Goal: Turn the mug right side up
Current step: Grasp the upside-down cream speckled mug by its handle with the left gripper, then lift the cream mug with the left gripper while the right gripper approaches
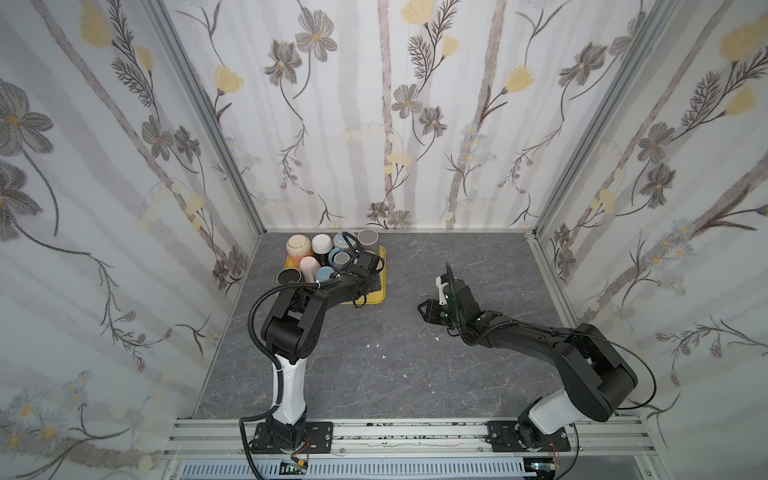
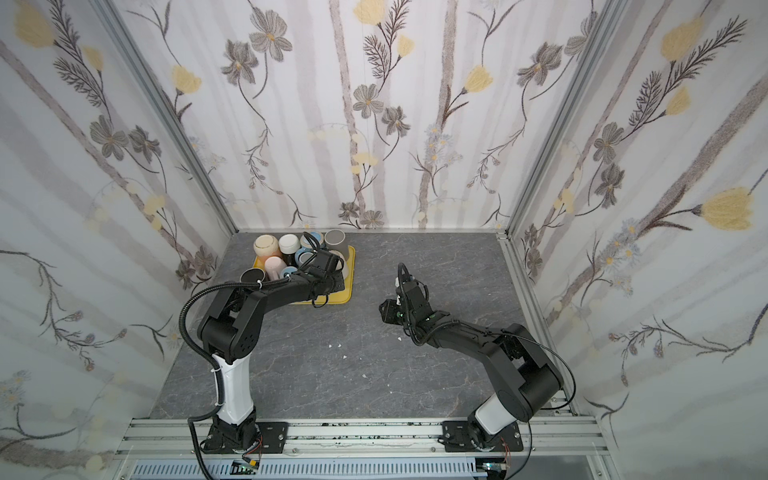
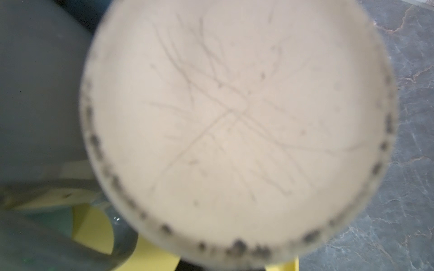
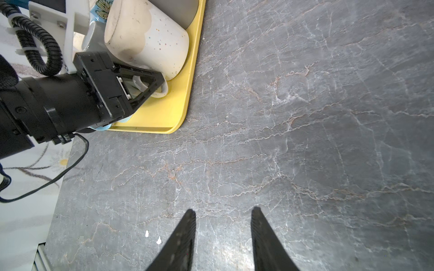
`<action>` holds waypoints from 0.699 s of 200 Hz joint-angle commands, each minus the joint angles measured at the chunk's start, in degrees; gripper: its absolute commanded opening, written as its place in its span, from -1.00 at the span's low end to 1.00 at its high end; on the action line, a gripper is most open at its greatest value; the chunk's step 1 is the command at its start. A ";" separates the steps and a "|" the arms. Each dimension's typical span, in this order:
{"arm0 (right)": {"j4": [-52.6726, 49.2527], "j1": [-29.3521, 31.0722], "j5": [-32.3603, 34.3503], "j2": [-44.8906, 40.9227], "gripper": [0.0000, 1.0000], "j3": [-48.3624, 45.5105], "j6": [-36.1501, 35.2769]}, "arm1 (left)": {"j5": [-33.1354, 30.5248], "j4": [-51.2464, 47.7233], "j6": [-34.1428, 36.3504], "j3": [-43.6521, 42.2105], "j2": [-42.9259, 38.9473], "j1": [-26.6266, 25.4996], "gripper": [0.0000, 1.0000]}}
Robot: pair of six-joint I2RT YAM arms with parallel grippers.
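- The step in hand looks like the grasp itself: in the right wrist view the left gripper [image 4: 150, 85] has its jaws drawn together on the handle [image 4: 162, 90] of the speckled cream mug [image 4: 150, 40], in the upper left of the frame.
- The mug stands mouth down with its bare base up, at the edge of the yellow tray [image 4: 185, 98]; its rim looks tipped rather than flat. The left wrist view is filled by that scuffed base [image 3: 237, 131], out of focus.
- In both top views the mug is mostly hidden under the left wrist, on the right side of the tray [image 1: 380, 291] left of centre, next to a cluster of other mugs [image 1: 316, 255].
- The right gripper [image 4: 223, 225] is part open and empty, hovering over bare table at the bottom of its own view.
- Next, as a judgement: lift the mug clear of its neighbours and the tray lip, roll the wrist to bring the mouth upward, then set it down. A handle-only hold may let it swing.
- The surface is a grey marbled tabletop [image 2: 415, 374] with a few white specks; flowered wallpaper panels [image 1: 415, 104] enclose it on three sides.
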 commanded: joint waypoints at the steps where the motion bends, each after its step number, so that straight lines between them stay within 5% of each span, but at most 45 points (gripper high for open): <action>1: 1.32 0.14 0.44 -1.32 -0.20 -1.80 1.45 | -1.49 2.27 -0.94 -1.70 -2.18 0.18 -1.00; 69: 6.69 0.77 0.09 -5.29 -0.21 -5.32 6.39 | 4.38 9.77 -2.96 -13.37 -14.12 -0.05 -1.00; 140: 17.04 1.92 -5.56 -8.80 -0.21 -8.15 15.35 | 17.82 33.31 -19.84 -30.51 -27.46 -1.55 -1.00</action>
